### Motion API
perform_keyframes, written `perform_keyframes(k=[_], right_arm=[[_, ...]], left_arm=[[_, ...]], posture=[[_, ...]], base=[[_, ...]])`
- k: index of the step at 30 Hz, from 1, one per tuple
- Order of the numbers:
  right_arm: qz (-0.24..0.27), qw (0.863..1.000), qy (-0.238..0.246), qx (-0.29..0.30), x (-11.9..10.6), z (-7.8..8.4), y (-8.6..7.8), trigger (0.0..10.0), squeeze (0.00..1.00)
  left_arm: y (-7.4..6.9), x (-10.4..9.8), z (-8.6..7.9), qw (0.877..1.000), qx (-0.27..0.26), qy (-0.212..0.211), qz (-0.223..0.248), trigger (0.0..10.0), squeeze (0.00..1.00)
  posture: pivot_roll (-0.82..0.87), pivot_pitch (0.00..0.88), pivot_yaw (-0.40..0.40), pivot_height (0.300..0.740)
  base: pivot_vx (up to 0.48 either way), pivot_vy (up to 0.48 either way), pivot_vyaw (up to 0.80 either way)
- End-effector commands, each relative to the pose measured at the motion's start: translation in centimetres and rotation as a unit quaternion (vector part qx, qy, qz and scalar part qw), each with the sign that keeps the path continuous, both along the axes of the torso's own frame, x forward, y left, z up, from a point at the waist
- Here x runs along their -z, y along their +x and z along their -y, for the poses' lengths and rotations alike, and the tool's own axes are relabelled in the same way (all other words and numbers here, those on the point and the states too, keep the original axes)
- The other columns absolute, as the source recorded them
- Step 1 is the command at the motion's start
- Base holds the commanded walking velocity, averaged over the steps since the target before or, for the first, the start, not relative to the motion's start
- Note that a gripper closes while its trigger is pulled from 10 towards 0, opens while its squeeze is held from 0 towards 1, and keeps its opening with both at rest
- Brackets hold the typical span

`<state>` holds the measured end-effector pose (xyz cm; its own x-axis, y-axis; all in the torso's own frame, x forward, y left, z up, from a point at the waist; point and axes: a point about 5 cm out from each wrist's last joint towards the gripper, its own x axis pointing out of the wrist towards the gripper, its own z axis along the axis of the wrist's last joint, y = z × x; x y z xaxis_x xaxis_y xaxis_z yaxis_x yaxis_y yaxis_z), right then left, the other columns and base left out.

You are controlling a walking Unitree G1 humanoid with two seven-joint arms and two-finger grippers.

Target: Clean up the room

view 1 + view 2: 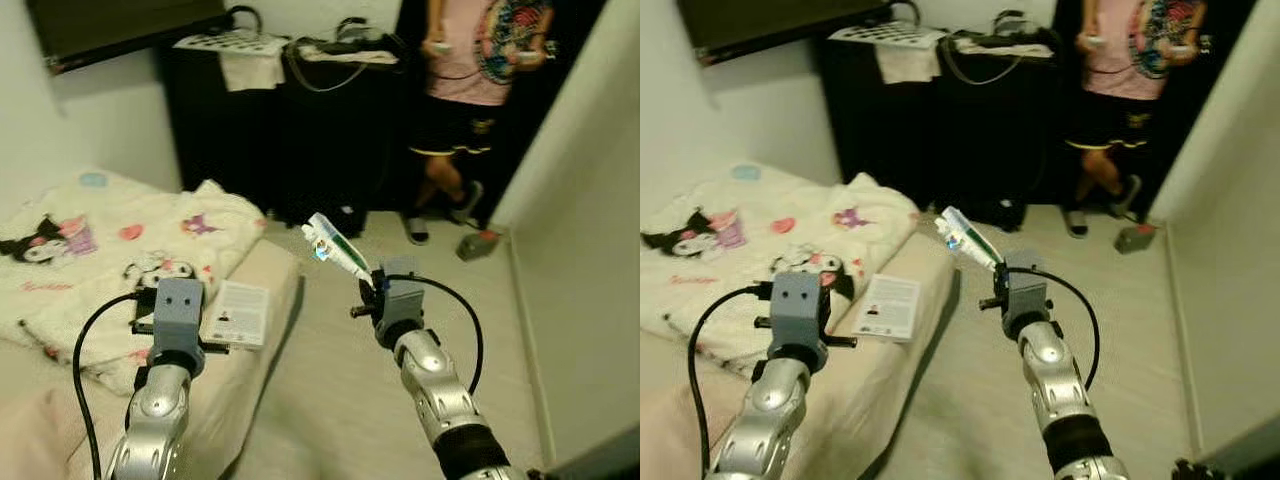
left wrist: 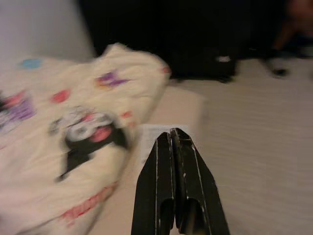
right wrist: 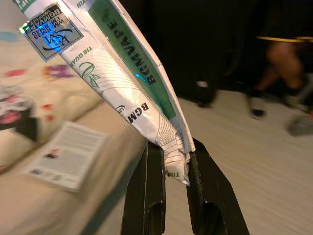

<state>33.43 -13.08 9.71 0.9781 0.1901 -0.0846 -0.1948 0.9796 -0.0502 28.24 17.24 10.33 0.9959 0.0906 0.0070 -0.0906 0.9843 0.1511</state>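
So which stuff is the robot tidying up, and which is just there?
Part of the job:
- packet, clamped in the right gripper over the floor
- booklet on the bed edge
- left gripper, shut, above the booklet

Just there:
- blanket on the bed
- person by the dark cabinet

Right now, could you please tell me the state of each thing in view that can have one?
Right claw: shut on the white-and-green packet, held up over the floor.
White-and-green packet: pinched at one end, tilted up.
Left claw: shut, empty, above the bed edge.
Leaflet: flat on the mattress.
Cartoon blanket: rumpled on the bed.
Person: standing, a controller in each hand.
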Motion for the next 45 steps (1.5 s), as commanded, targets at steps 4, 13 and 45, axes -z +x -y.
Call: perform_keyframes(k=[4,13,45], right_arm=[[-0.011,1.0,0.005,0.005,0.7,-0.1,-0.3,10.0,0.0],[-0.015,1.0,-0.005,0.009,1.0,-0.1,0.0,10.0,0.0],[-0.004,0.999,-0.019,0.031,1.2,0.7,0.0,10.0,0.0]], left_arm=[[-0.3,0.8,-1.2,1.0,-0.009,0.019,-0.013,10.0,0.0],[-0.2,1.2,-0.7,0.999,0.002,0.03,-0.02,10.0,0.0],[0.1,2.5,-0.6,0.999,-0.005,0.017,-0.036,10.0,0.0]], posture=[[-0.01,0.041,-0.036,0.74],[0.01,0.034,-0.037,0.74],[-0.02,0.0,-0.029,0.74]], base=[[0.0,0.0,-0.8],[0.0,0.0,-0.8],[0.0,0.0,-0.8]])
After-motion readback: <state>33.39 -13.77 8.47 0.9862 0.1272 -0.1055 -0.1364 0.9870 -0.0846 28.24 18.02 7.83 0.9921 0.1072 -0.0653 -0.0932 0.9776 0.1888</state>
